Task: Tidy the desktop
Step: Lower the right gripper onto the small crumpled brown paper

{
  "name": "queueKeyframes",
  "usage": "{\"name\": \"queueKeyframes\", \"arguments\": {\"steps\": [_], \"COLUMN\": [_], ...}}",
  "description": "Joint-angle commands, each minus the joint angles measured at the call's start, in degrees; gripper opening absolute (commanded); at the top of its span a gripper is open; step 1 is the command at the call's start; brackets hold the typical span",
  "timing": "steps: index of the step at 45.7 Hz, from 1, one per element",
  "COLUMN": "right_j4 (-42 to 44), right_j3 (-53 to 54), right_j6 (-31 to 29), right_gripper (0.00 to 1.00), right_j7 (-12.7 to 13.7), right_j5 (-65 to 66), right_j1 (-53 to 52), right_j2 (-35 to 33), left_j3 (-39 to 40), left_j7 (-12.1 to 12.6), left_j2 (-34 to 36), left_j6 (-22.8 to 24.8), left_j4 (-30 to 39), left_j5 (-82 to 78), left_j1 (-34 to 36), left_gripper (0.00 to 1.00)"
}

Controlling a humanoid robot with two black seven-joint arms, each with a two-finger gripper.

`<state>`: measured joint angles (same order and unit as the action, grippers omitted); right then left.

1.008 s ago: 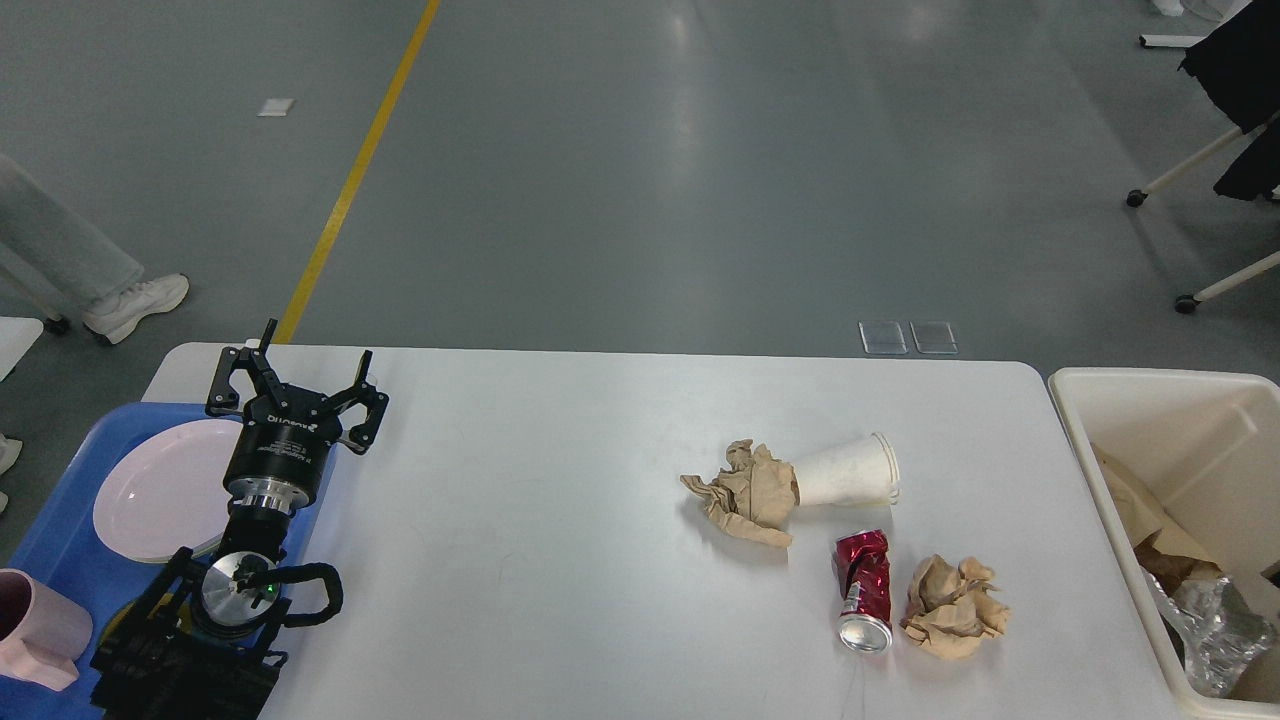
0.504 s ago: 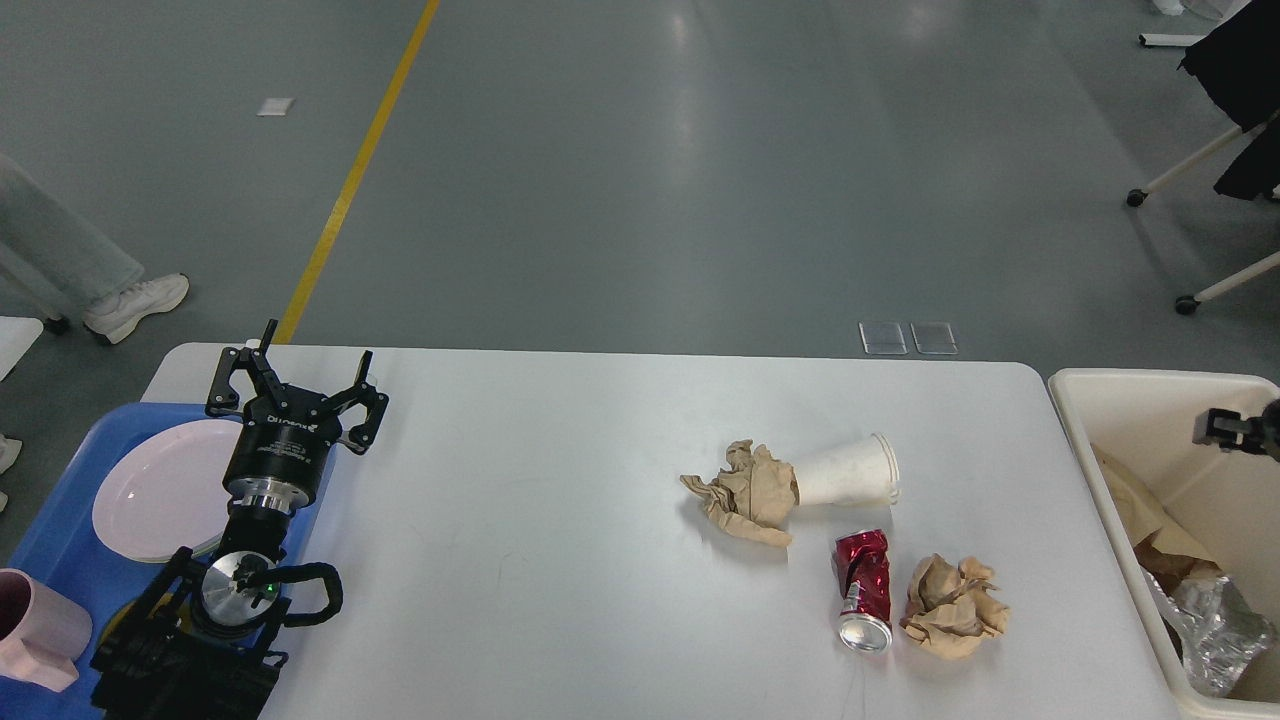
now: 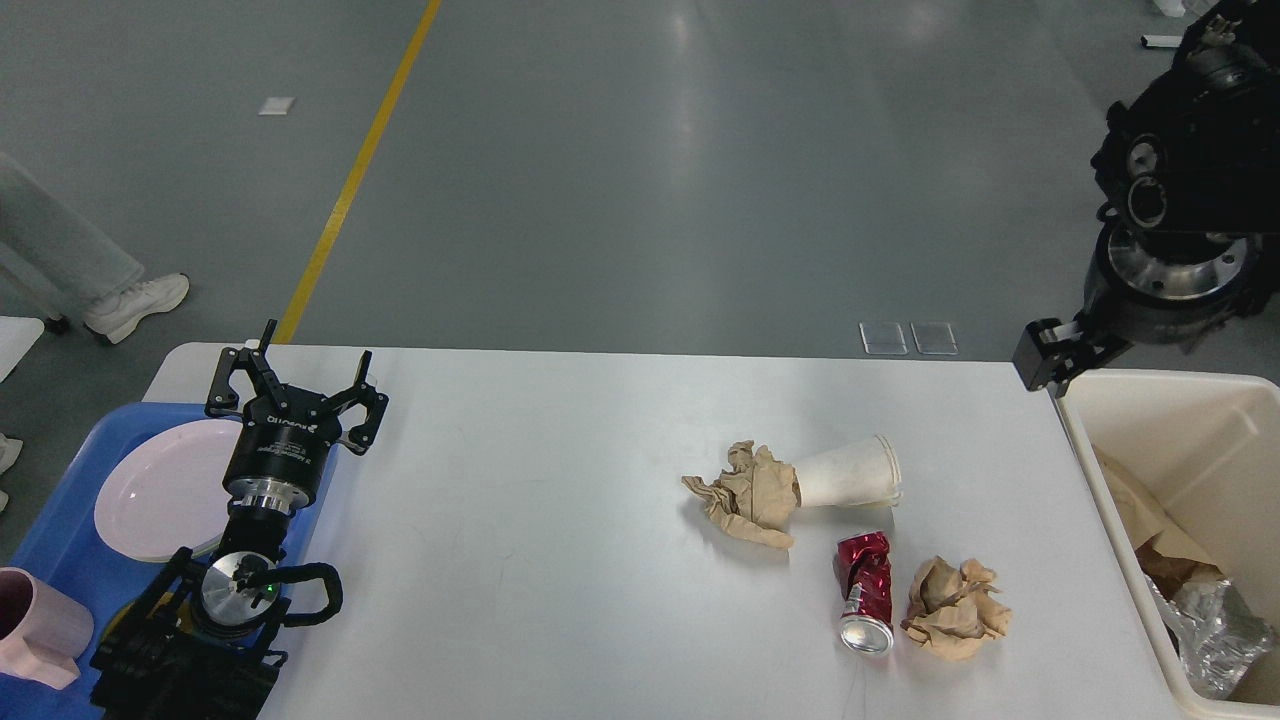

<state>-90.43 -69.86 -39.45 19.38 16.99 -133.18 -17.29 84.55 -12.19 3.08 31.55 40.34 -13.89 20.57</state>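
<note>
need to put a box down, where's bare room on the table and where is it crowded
The wide middle of the desktop is bare, between the left gripper by the tray and the paper wad. The far strip behind the cup is also free. It is crowded near right: cup, can, second wad.

The desktop [image 3: 520,560] is showing a smooth, matt white surface. On it, two wads of brown paper [image 3: 748,492] [image 3: 955,606] are looking rough and creased, the paper cup [image 3: 848,474] matt white, and the crushed red can [image 3: 864,590] glossy metal. The bin [image 3: 1085,440] is looking like smooth cream plastic, the tray [image 3: 60,545] like blue plastic, and the plate [image 3: 165,490] is gleaming faintly.
</note>
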Motion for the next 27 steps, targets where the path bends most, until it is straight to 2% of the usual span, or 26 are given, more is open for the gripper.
{"name": "queueKeyframes", "arguments": {"steps": [1,8,10,19,27], "right_j4": [-6.9,-8.4,-8.3,-6.6,-6.3], "right_j3": [-0.5,-5.8,-7.6,-9.2,-7.3], "right_j6": [0.3,0.5,0.6,1.2,8.0], "right_gripper": [1.00,0.99,0.99,0.99,0.97], "right_j7": [-4.6,-16.8,-19.0,-18.9,-18.3], "right_j5": [-7.2,-7.9,-7.9,-7.5,-7.6], "right_j1": [-4.7,-6.2,-6.2,-5.1,2.9], "right_j2": [0.7,3.0,3.2,2.9,3.3], "left_j3": [0.0,0.0,0.0,0.0,0.0], "left_j7": [0.0,0.1,0.1,0.1,0.1], "left_j2": [0.0,0.0,0.0,0.0,0.0], "left_j6": [0.0,0.0,0.0,0.0,0.0], "left_j4": [0.0,0.0,0.0,0.0,0.0], "left_j5": [0.1,0.0,0.0,0.0,0.0], "left_j1": [0.0,0.0,0.0,0.0,0.0], "left_gripper": [0.96,0.96,0.96,0.96,0.96]}}
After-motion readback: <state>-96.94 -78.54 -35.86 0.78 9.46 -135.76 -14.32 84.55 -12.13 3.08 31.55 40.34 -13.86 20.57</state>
